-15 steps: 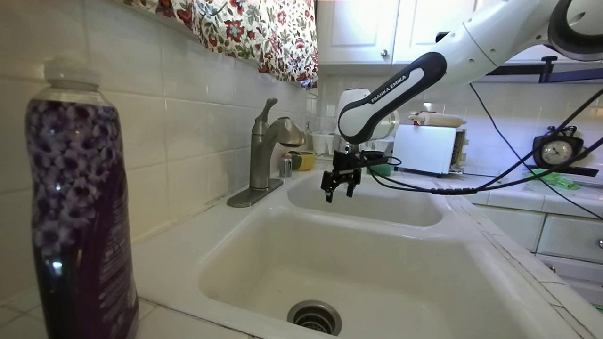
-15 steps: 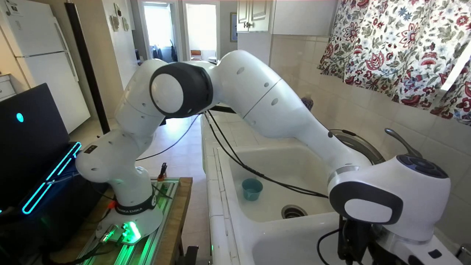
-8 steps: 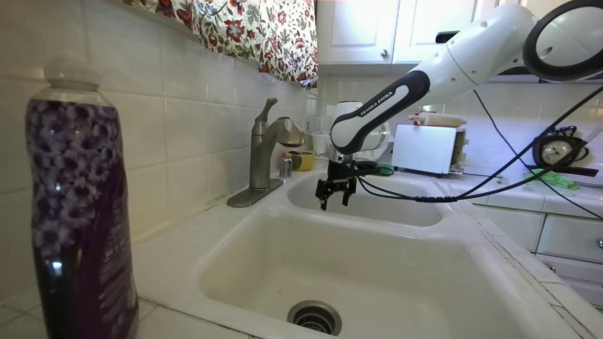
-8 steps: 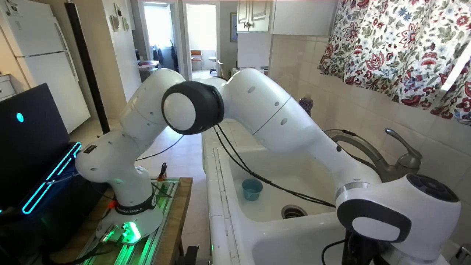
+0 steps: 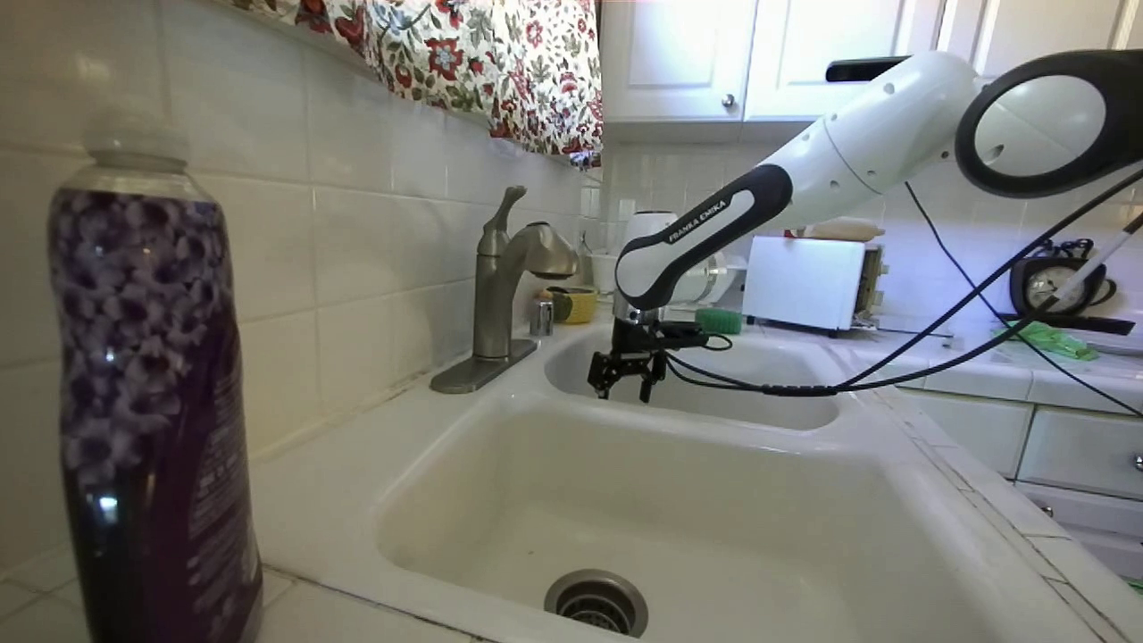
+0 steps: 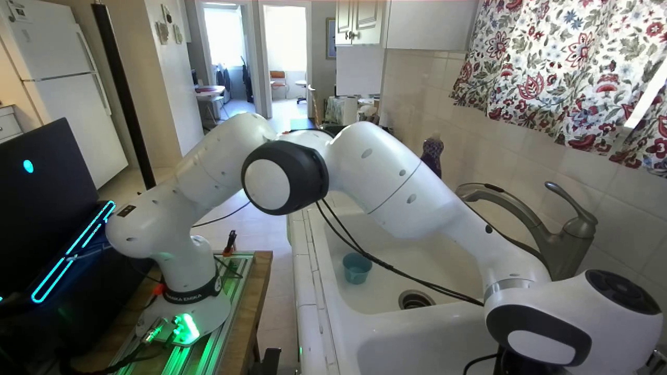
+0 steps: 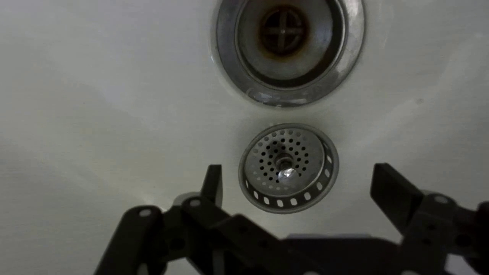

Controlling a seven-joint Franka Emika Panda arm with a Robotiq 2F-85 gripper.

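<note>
My gripper [image 7: 298, 172] is open and empty, its two black fingers [image 7: 393, 191] wide apart. In the wrist view a round metal sink strainer [image 7: 263, 160] with a small central knob lies tilted on the pale sink floor [image 7: 114, 152]. It appears between and beyond the fingertips, apart from them. Just above it in that view is the open drain [image 7: 282, 68], with a metal ring and rusty cross inside. In an exterior view my gripper [image 5: 623, 393] points down over the far sink basin [image 5: 759, 393]; the strainer is hidden there. In an exterior view the gripper is below the picture's edge.
A faucet [image 5: 494, 295] stands beside the basins, near the wrist. A divider [image 5: 679, 429] separates the basins. A blue-green cup [image 6: 357, 268] sits in the basin with another drain [image 6: 416, 299]. A purple bottle [image 5: 152, 402] and white toaster oven [image 5: 804, 284] stand on the counter. Cables [image 5: 804, 389] hang from the arm.
The arm has come down. In an exterior view the gripper has moved lower and slightly left over the far basin. It has stayed open.
</note>
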